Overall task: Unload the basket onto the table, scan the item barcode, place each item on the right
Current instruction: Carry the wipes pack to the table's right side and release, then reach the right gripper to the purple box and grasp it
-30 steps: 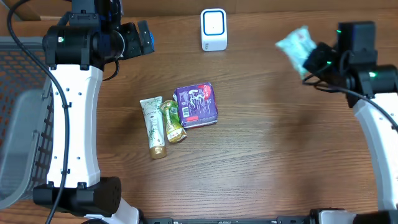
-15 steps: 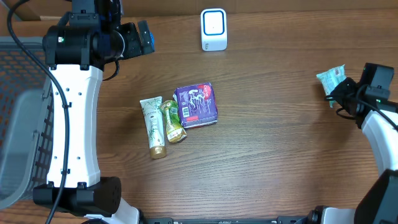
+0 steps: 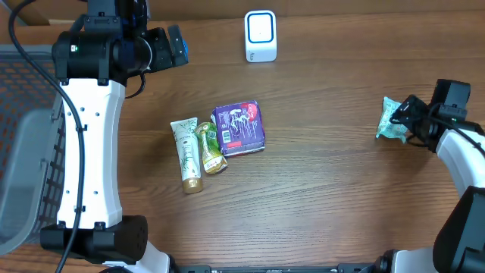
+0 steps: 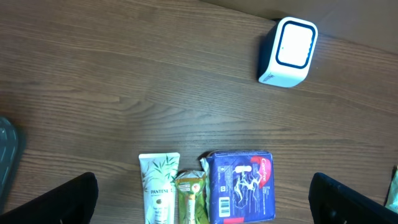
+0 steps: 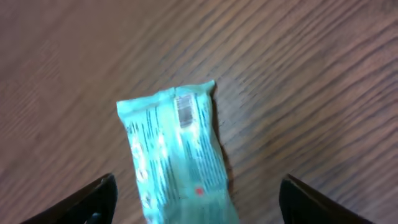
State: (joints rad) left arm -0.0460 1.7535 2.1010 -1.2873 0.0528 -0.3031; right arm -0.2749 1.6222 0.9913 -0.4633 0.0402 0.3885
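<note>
Teal packet (image 5: 177, 162), barcode up, loose between wide-open right jaws; left jaws wide, empty.

Showed matt wood under glossy plastics.
Ran brown and finely grained across the tabletop (image 3: 341, 189); gleamed as thin glossy film on the teal pouch (image 5: 177, 158) and purple packet (image 3: 239, 127), as smooth hard plastic on the white scanner (image 4: 288, 52).

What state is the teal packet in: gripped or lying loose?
Loose: the teal packet lies flat on the table, with the right hand open and its fingers clear of both sides.
</note>
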